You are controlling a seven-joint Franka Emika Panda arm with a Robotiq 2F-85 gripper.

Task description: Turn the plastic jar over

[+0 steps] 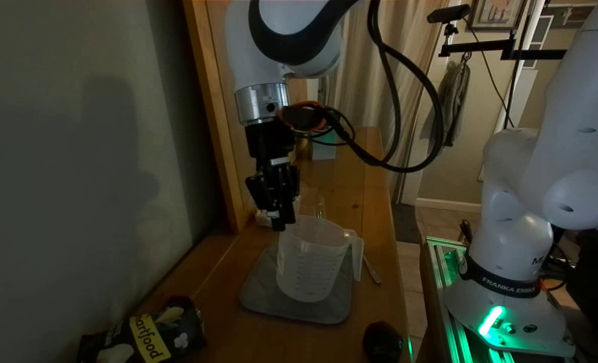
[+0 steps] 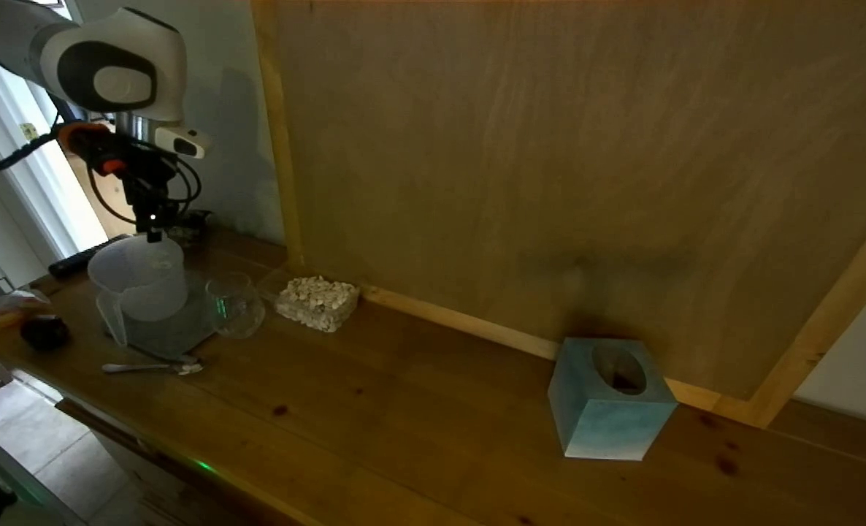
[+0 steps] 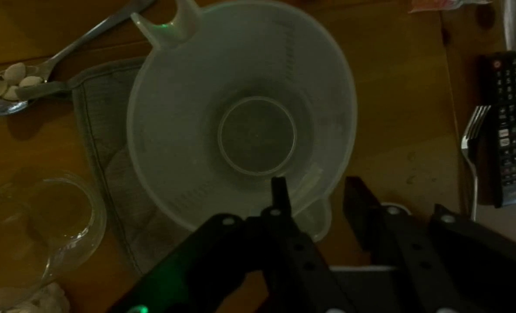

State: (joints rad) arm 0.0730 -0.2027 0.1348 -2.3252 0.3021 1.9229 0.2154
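The plastic jar (image 1: pixel 309 269) is a clear, milky measuring jug with a handle and a spout. It stands upright, mouth up, on a grey quilted mat (image 1: pixel 258 297). The jar also shows in an exterior view (image 2: pixel 152 288) and from above in the wrist view (image 3: pixel 175 108), where it looks empty. My gripper (image 3: pixel 317 179) is open, pointing down at the spout side, opposite the handle. In the wrist view one finger is over the jar's inside and the other is outside the rim, with a gap to the rim. The gripper is at rim height in both exterior views (image 1: pixel 281 222) (image 2: pixel 154 235).
A clear glass (image 2: pixel 234 310) and a box of pale pieces (image 2: pixel 320 301) stand beside the mat. A spoon (image 3: pixel 92 32) with pale pieces lies near the handle. A remote (image 3: pixel 510 130), a fork (image 3: pixel 471 161), a snack bag (image 1: pixel 150 333) and a blue tissue box (image 2: pixel 612 409) are around.
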